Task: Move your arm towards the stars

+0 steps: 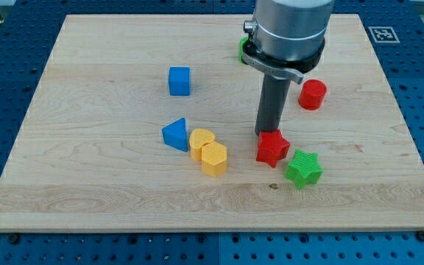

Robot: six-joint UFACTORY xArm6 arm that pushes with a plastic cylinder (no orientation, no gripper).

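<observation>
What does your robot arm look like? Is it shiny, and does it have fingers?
No fingers! My arm is a fat, smooth grey cylinder, a little shiny. Under it sits a darker ring with a small bolt on its side. From that a straight dark rod goes down, and my tip is just its plain lower end, up against the red star. No cables or markings show.
</observation>
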